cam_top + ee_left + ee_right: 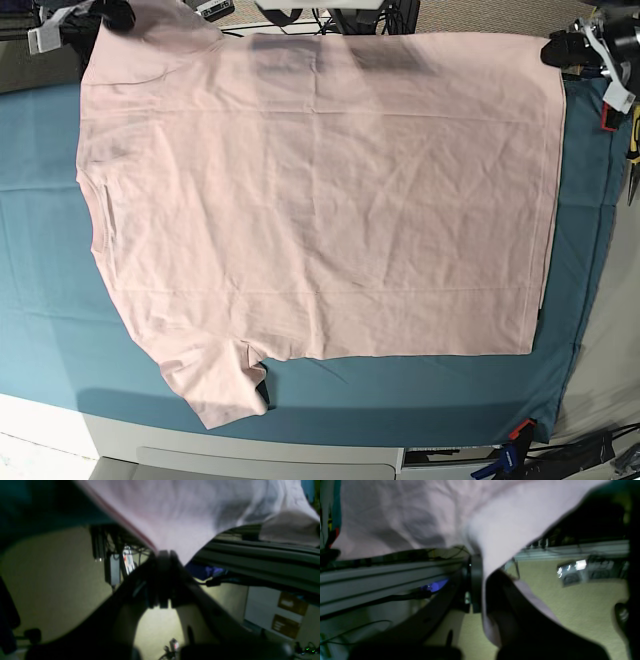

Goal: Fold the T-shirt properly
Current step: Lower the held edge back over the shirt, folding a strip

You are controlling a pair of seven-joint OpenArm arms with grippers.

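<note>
One pale pink short-sleeved cotton T-shirt lies spread flat, plain side up, on the teal-clothed bench, with one sleeve pointing toward the near edge. Two hands work the far edge. The left hand pinches the hem corner; the right hand is pinched on cloth at the far sleeve end. In my judgement, both grips hold that edge taut, ready to draw it over for a fold.
</note>
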